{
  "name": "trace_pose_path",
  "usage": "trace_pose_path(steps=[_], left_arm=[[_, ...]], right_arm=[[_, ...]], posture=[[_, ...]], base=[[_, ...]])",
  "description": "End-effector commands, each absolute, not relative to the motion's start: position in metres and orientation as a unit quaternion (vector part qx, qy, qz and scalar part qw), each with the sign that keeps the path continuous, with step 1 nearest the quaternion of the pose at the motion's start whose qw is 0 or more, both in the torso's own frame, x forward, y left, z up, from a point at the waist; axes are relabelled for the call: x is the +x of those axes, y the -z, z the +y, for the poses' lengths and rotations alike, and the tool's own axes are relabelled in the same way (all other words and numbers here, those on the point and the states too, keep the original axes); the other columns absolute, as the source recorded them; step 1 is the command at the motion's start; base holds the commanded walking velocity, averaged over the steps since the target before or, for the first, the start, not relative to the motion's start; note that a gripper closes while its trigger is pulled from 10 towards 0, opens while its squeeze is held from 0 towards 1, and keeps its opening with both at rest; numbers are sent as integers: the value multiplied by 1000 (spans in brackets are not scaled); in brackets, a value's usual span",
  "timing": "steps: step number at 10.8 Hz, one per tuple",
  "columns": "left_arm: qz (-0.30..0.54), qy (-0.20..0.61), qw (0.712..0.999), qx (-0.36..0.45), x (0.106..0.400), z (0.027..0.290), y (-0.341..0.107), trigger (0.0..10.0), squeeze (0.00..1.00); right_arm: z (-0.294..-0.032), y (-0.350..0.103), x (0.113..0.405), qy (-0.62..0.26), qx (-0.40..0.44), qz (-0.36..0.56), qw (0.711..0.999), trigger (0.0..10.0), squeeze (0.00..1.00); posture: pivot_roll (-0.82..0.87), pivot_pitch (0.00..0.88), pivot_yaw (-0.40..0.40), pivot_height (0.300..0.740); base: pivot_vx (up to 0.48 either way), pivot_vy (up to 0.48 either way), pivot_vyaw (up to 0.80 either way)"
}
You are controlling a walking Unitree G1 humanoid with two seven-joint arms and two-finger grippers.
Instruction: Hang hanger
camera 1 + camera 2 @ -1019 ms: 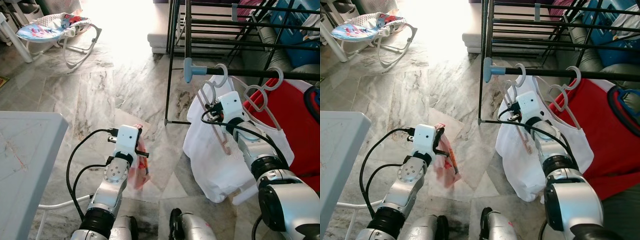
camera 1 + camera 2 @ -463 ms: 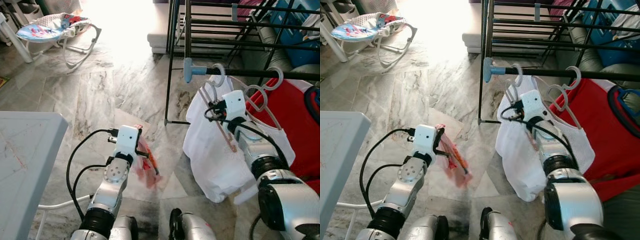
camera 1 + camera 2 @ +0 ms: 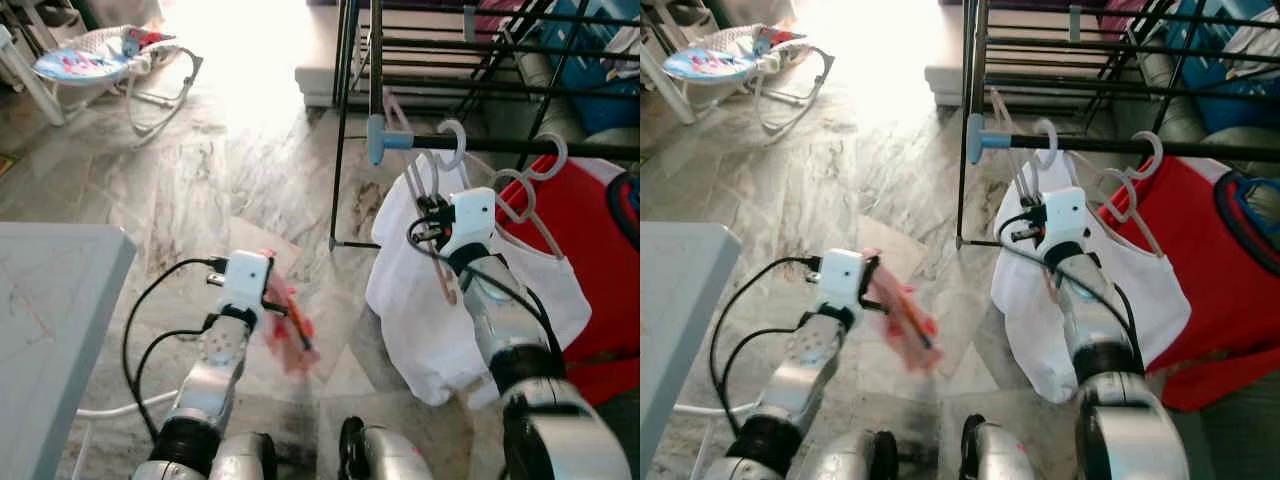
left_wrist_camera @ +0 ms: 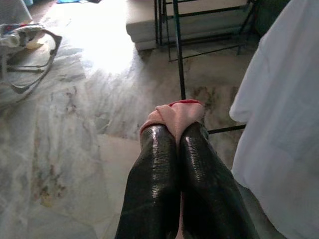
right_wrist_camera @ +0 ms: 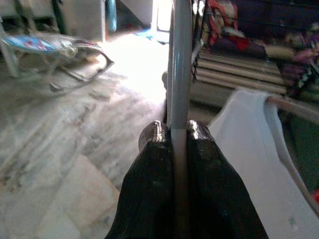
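Right gripper (image 5: 172,137), fingers clamped on the pale hanger (image 3: 425,195), holds it near-upright, one end uppermost, just below and slightly near of the black rail (image 3: 540,148); the rail runs left–right. Left gripper (image 4: 173,130), closed on a pink garment (image 3: 288,325), lies well left.

Tabletop (image 3: 50,300) at near left; baby bouncer (image 3: 100,60) far left on floor (image 3: 200,180). Clothes rack (image 3: 500,146) at right, shirts (image 3: 420,300) hanging below, hangers (image 3: 530,185) on rail.
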State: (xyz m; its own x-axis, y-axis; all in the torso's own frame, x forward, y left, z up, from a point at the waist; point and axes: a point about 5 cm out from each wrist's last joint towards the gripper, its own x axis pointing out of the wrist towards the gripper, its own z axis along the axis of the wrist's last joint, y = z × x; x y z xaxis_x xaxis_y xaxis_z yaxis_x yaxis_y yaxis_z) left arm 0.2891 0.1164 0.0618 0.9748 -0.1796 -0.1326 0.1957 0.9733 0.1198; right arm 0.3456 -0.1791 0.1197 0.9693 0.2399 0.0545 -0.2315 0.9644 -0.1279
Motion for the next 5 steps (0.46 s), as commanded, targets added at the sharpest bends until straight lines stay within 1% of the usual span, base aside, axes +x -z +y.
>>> trace_pose_path(steps=[1, 2, 3, 4, 5], left_arm=[[59, 81, 993, 68, 285, 124, -63, 10000, 0], [57, 74, 993, 72, 282, 127, -62, 10000, 0], [57, 68, 993, 72, 281, 128, -62, 10000, 0], [56, 67, 994, 70, 282, 126, -63, 10000, 0], [51, 71, 994, 70, 282, 123, -65, 10000, 0]], right_arm=[[-171, -110, 334, -126, -48, -25, 990, 10000, 0], [-165, -97, 320, -109, -28, -18, 993, 10000, 0], [-165, -82, 308, -54, 24, 3, 998, 10000, 0], [-166, -75, 301, -20, 66, 9, 998, 10000, 0], [-170, -74, 294, 13, 83, 9, 996, 10000, 0]], posture=[[-24, 169, -5, 740], [-22, 170, -7, 740], [-11, 173, -10, 740], [-14, 172, -9, 740], [-17, 169, -8, 740]], base=[[0, 0, 0], [0, 0, 0], [0, 0, 0], [0, 0, 0], [0, 0, 0]])
